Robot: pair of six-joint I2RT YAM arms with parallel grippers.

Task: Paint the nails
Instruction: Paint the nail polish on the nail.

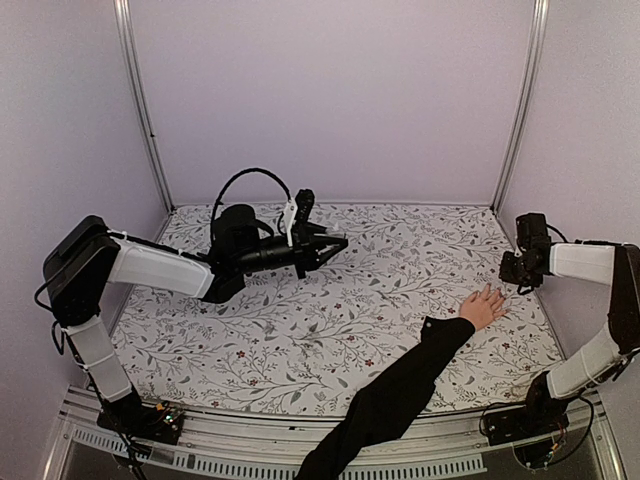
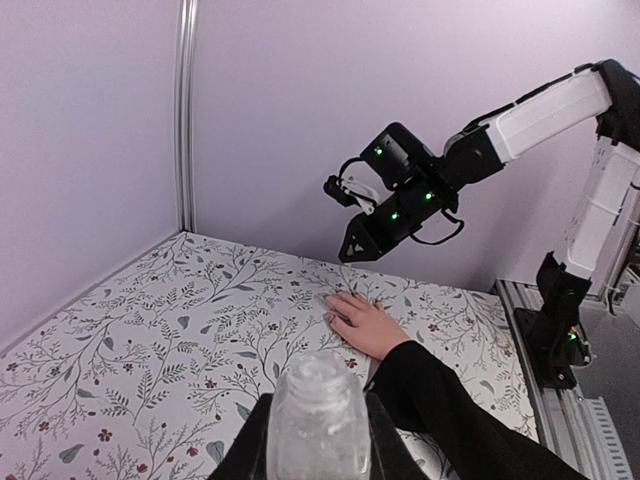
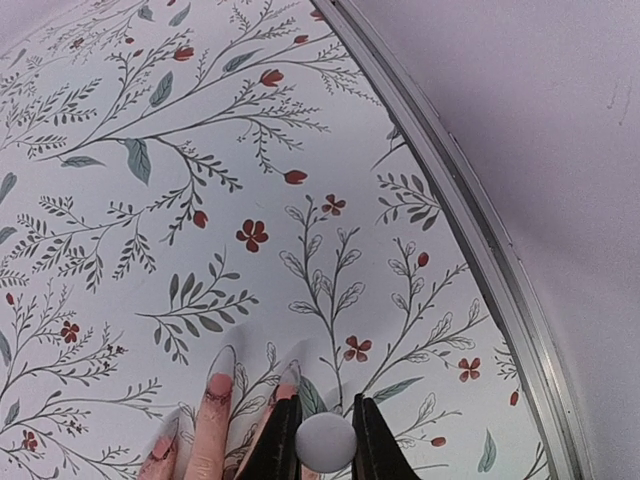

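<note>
our right gripper (image 3: pixel 325 425) pinches a white round cap (image 3: pixel 326 444), likely the brush's, close to the nails (image 3: pixel 221 360) near the right edge of the table (image 1: pixel 300 330); our left gripper (image 2: pixel 318 445) clamps the translucent bottle (image 2: pixel 318 400), ready for dipping.

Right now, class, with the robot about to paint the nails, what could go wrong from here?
1. The nails are tiny beside the right end effector, which grips a white round item right beside them; a small error might smear skin or jab the hand.
2. The left end effector holds the bottle in the air; a slip could drop it onto the floral cover.
</note>
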